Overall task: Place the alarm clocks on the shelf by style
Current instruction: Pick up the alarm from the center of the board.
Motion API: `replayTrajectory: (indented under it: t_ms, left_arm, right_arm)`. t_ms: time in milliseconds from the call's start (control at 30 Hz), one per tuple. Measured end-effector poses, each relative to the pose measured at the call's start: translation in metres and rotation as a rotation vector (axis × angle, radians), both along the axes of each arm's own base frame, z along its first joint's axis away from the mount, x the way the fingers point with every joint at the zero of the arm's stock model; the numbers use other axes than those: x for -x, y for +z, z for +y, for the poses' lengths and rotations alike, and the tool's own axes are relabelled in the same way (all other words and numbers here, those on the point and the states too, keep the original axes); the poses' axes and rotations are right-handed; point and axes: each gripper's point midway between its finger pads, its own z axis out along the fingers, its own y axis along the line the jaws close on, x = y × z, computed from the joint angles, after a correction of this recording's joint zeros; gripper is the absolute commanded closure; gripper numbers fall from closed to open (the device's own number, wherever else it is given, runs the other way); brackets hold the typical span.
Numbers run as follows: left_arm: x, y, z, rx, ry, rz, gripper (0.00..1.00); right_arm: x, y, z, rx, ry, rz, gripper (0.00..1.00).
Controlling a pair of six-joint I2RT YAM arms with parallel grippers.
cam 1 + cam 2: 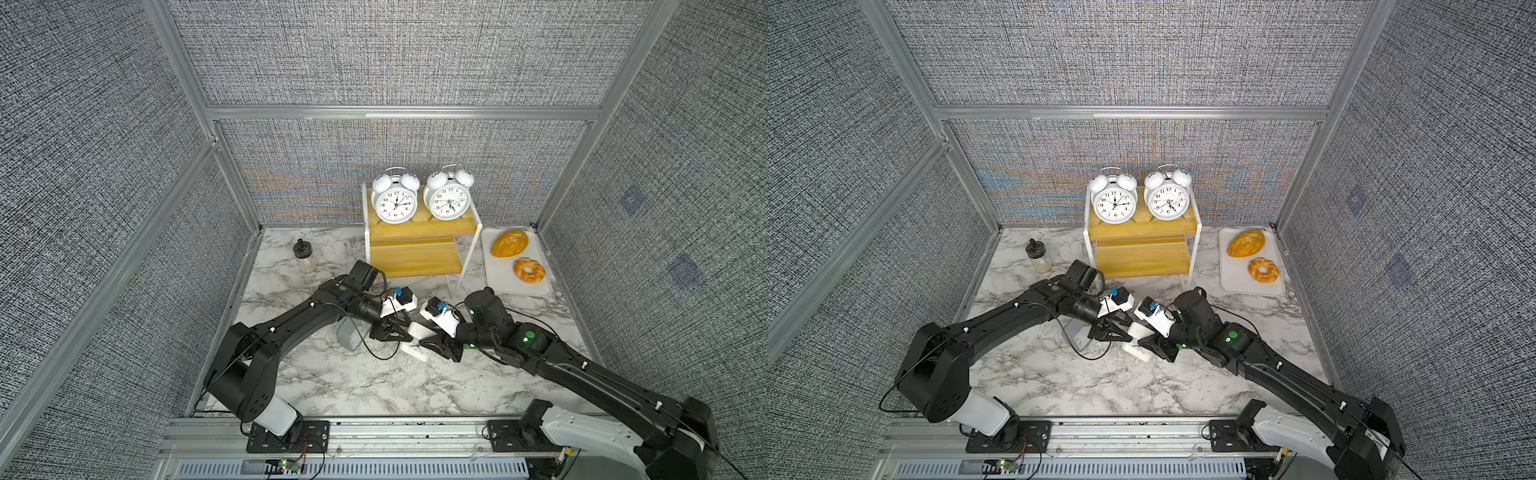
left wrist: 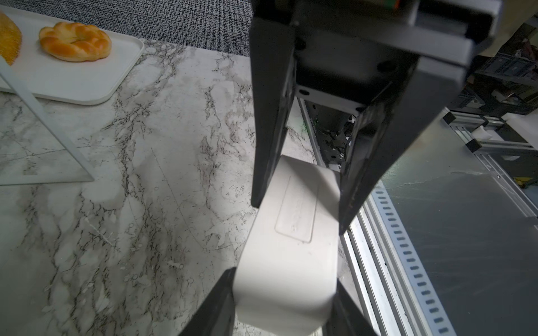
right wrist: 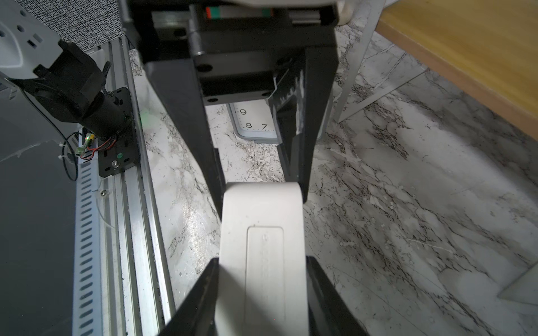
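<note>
Two round white twin-bell alarm clocks (image 1: pixel 395 202) (image 1: pixel 449 201) stand side by side on the top board of the yellow shelf (image 1: pixel 419 257); its lower board is bare. In mid-table a small white rounded-square clock (image 1: pixel 415 332) (image 2: pixel 291 232) (image 3: pixel 262 232) hangs between both arms. My left gripper (image 1: pixel 398 334) (image 2: pixel 285 276) is shut on one end and my right gripper (image 1: pixel 428 343) (image 3: pixel 262 259) is shut on the other end. The grey-blue rectangular clock (image 1: pixel 348 338) (image 3: pixel 253 122) stands on the table under my left arm, mostly hidden.
A white tray (image 1: pixel 498 282) at the right of the shelf carries a bread loaf (image 1: pixel 509 243) and a ring-shaped bun (image 1: pixel 529 270). A small jar with a black lid (image 1: pixel 305 259) stands left of the shelf. Grey walls enclose three sides; a metal rail (image 1: pixel 374 432) runs along the front.
</note>
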Motion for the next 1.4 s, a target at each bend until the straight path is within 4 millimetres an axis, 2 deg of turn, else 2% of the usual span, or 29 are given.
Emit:
replayTrajectory:
  t_ms: [133,333,467,633,800,967,1200,1400]
  left_arm:
    - [0.0,0.0,0.001,-0.006,-0.004,-0.016,0.68]
    - [0.0,0.003,0.003,-0.017,0.006,-0.027,0.69]
    - [-0.003,0.008,0.003,-0.013,0.024,-0.042,0.69]
    - [-0.016,0.018,0.006,-0.032,0.139,-0.06,0.7]
    - [-0.029,0.028,0.01,-0.021,0.291,-0.083,0.7]
    - [-0.046,0.04,0.011,0.027,0.444,-0.061,0.7]
    - [-0.061,0.059,0.005,0.117,0.634,-0.007,0.7]
    - [-0.063,0.073,-0.009,0.161,0.755,-0.009,0.7]
  right_arm:
    - [0.0,-0.001,0.0,-0.003,-0.008,0.01,0.65]
    - [-0.003,0.001,-0.001,-0.015,-0.012,-0.005,0.61]
    - [-0.006,0.005,-0.004,-0.041,-0.025,-0.031,0.5]
    - [-0.022,0.008,-0.022,-0.052,-0.149,-0.07,0.24]
    - [-0.032,0.013,-0.037,-0.081,-0.26,-0.113,0.17]
    - [-0.041,0.014,-0.042,-0.13,-0.329,-0.136,0.15]
    - [-0.032,0.014,-0.024,-0.218,-0.338,-0.176,0.12]
    - [-0.035,0.02,-0.015,-0.287,-0.431,-0.233,0.09]
